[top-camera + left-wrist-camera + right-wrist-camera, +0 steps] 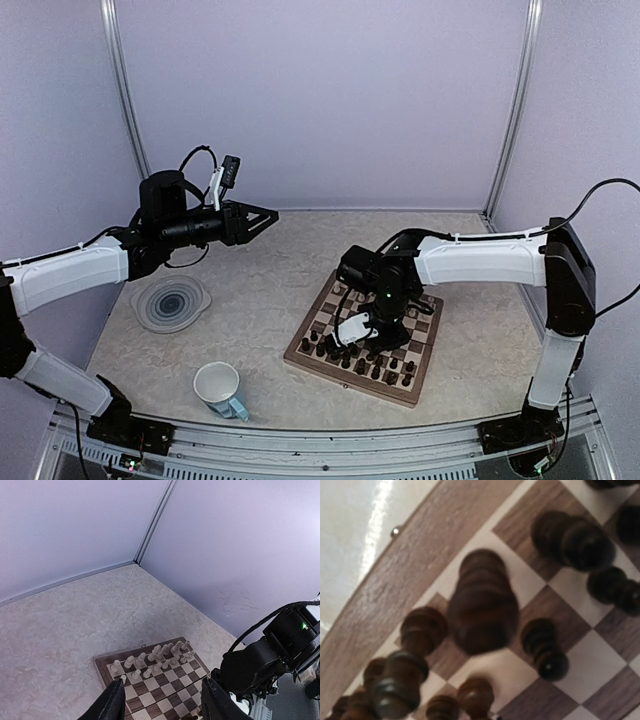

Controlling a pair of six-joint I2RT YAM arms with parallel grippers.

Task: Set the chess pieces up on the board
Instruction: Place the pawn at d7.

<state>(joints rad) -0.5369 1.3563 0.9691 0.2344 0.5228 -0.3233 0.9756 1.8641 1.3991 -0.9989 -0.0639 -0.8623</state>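
Dark pieces [482, 605] in right-wrist close-up; cream pieces [157, 651] left-wrist

Soft even light; chess pieces [482, 605] blurry in right-wrist close-up; glare on table [377, 515].

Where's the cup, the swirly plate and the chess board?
mug [218, 388], top view, its white inside.
swirl-patterned plate [172, 303], top view, its dark middle.
chessboard [345, 373], top view, its near wooden border.

White link shells [70, 272] alternate with black joints [165, 197].
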